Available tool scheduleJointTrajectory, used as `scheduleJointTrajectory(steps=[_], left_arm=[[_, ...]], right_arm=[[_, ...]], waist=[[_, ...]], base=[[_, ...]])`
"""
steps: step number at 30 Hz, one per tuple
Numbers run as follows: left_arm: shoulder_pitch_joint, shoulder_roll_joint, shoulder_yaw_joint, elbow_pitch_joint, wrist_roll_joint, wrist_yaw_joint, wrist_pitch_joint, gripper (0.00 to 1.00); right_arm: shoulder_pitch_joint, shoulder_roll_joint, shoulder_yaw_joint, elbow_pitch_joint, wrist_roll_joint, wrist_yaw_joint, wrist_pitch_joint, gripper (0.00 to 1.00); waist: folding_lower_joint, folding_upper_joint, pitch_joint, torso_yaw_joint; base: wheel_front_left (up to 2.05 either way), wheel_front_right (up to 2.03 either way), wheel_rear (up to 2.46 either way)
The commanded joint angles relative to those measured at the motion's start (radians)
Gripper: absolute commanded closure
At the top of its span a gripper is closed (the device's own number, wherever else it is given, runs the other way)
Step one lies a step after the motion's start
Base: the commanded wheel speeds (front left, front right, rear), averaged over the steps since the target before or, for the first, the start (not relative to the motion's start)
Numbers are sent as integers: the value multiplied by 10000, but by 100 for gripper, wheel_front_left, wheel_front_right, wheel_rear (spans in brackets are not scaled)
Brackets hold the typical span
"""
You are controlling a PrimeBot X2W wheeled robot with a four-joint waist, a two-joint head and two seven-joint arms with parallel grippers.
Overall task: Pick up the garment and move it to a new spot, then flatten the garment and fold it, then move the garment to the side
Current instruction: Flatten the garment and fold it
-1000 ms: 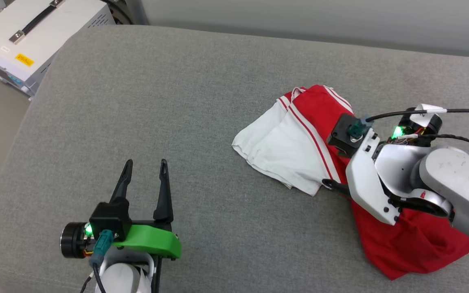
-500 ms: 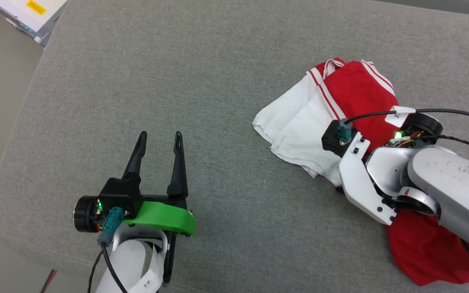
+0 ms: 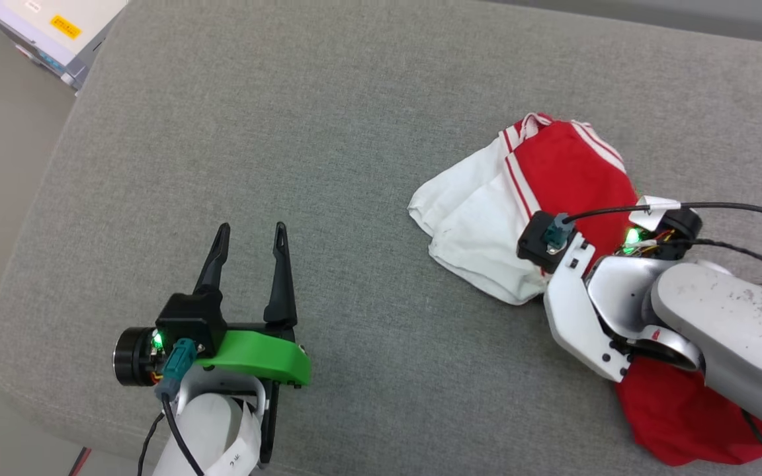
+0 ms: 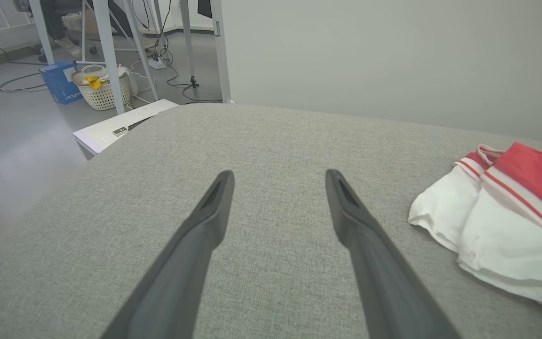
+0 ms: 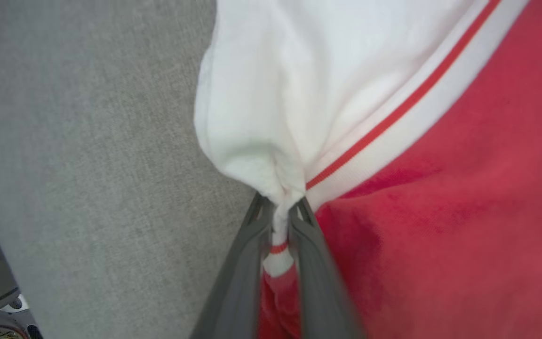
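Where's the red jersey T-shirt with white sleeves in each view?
Head view: red jersey T-shirt with white sleeves right of centre, under the right arm.
Left wrist view: T-shirt at right edge.
Right wrist view: T-shirt upper right, pinched by right gripper.
Shared landmark: red-and-white striped sleeve seam.

right arm (image 3: 705,317) hides the middle of the garment (image 3: 566,172).

A grey fabric-covered table top bears the crumpled red-and-white garment (image 3: 573,172).
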State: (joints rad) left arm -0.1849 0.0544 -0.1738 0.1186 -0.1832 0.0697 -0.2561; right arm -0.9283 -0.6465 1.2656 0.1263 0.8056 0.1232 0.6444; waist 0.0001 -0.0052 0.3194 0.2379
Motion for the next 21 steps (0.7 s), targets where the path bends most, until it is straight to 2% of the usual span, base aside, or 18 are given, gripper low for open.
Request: scheduleJointTrajectory(steps=[1, 9, 15, 21], left_arm=[[117, -41, 89, 13, 95, -14, -57, 0], [768, -41, 540, -9, 297, -116, -57, 0], [948, -41, 745, -85, 362, -193, -57, 0], [938, -41, 756, -124, 376, -234, -57, 0]], right_arm=[[242, 108, 145, -60, 224, 75, -328, 100], [167, -405, -31, -686, 1274, 75, -2605, 100], [514, -829, -1117, -745, 2326, 75, -4032, 100], [1332, -1226, -2423, 60, 3277, 75, -5298, 100]], waist=[[-1, 52, -462, -292], [-1, 52, -1244, -873], [-1, 52, -1363, -1273], [-1, 52, -1252, -1536]], base=[[0, 0, 0], [0, 0, 0], [0, 0, 0], [0, 0, 0]])
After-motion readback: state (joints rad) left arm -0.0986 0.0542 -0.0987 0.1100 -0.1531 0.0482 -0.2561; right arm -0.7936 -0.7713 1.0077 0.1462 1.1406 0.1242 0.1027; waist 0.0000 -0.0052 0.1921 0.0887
